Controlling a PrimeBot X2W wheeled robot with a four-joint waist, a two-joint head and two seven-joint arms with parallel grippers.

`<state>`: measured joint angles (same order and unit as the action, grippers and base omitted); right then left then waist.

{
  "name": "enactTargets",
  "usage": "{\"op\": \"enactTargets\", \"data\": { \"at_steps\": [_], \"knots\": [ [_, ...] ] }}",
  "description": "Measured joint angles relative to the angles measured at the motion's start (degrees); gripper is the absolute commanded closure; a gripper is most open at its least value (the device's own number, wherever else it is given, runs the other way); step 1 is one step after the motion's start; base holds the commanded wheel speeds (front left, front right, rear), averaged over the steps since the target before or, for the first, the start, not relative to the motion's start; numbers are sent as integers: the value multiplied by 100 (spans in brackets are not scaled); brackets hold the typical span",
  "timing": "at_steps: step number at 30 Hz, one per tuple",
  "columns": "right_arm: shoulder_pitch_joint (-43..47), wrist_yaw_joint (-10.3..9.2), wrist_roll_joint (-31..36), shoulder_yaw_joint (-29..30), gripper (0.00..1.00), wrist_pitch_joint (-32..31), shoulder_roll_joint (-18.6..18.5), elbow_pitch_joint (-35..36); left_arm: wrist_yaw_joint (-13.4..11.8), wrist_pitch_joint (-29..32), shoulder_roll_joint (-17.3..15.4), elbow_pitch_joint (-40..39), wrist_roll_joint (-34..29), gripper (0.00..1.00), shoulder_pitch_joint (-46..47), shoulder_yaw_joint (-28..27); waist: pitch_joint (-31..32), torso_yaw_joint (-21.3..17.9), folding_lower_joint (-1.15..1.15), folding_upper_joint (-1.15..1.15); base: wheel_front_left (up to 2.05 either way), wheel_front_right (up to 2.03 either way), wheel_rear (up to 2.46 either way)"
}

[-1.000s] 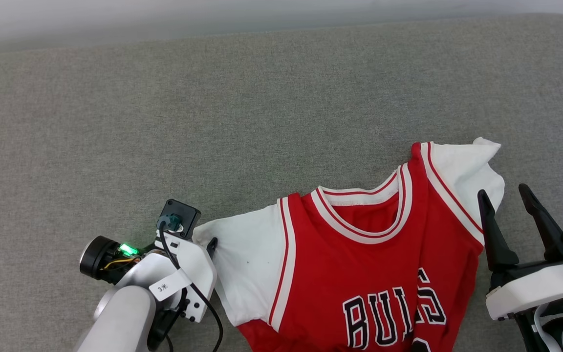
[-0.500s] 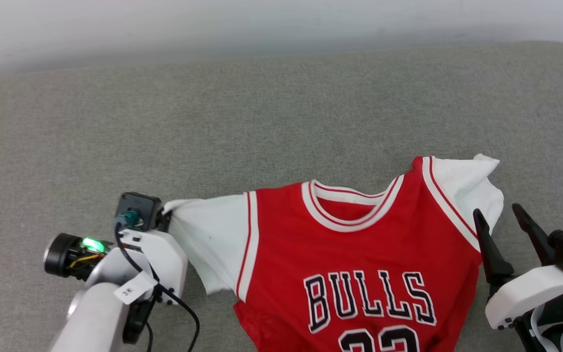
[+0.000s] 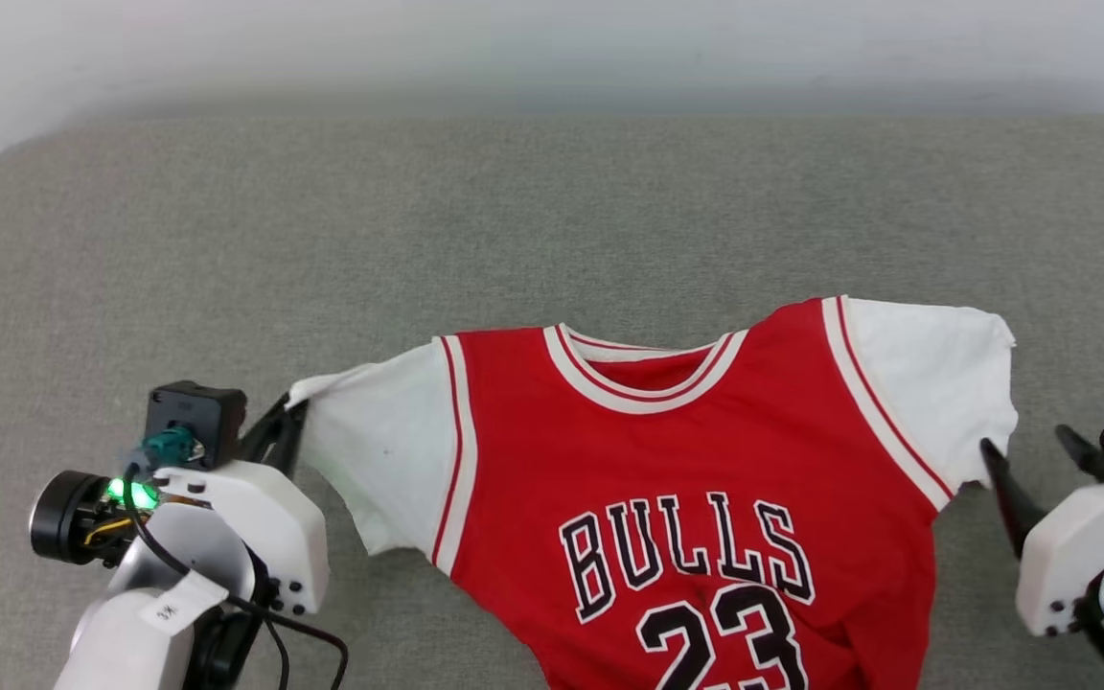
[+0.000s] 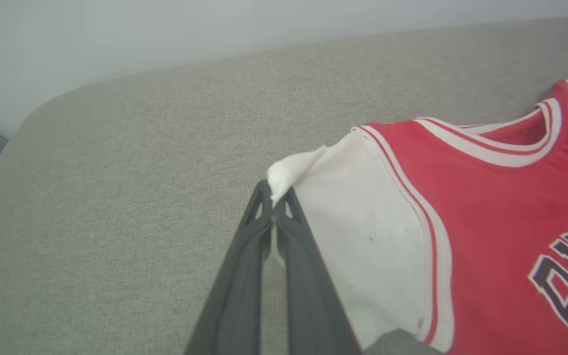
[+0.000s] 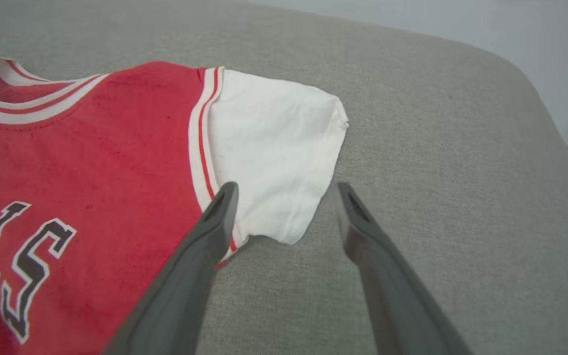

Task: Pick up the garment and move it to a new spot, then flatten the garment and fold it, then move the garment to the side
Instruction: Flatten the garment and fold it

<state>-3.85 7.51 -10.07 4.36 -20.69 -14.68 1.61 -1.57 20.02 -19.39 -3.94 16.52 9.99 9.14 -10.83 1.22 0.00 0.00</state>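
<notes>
Red jersey point(image 3: 686, 431) lies face-up on grey upholstery point(image 3: 514, 211); left gripper point(image 4: 274, 199) pinches left sleeve point(image 4: 363, 236) corner; right gripper point(image 5: 286, 190) gapes empty near right sleeve point(image 5: 274, 148); risk: shallow pinch slips under tension, sleeve bunches.

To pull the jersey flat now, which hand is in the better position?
Left. The left hand is shut on a sleeve tip of the garment and could probably pull at once. The right hand is open near the other sleeve, holding nothing.
</notes>
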Motion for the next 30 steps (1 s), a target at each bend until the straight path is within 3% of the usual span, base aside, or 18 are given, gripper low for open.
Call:
{"op": "enactTargets", "data": {
  "at_steps": [7,13,20,30],
  "knots": [
    [-917,0,-334,-53,0,-2165,-757,-12,156,827,-115,-1160,330,100,-340,177,-321,232,0,0,0,0,0],
    [-1879,0,-712,-142,0,-3530,-1392,-215,155,1362,-253,-1903,390,100,-418,271,-691,452,0,0,0,0,0],
    [-2548,0,-771,-348,0,-4205,-1755,-627,166,1441,-188,-2278,408,100,-264,424,-1124,727,1,0,0,0,0],
    [-2784,-1,-879,-693,0,-4315,-1980,-1272,194,1350,-92,-2199,393,100,-73,573,-1538,985,0,0,0,0,0]
  ]
}}
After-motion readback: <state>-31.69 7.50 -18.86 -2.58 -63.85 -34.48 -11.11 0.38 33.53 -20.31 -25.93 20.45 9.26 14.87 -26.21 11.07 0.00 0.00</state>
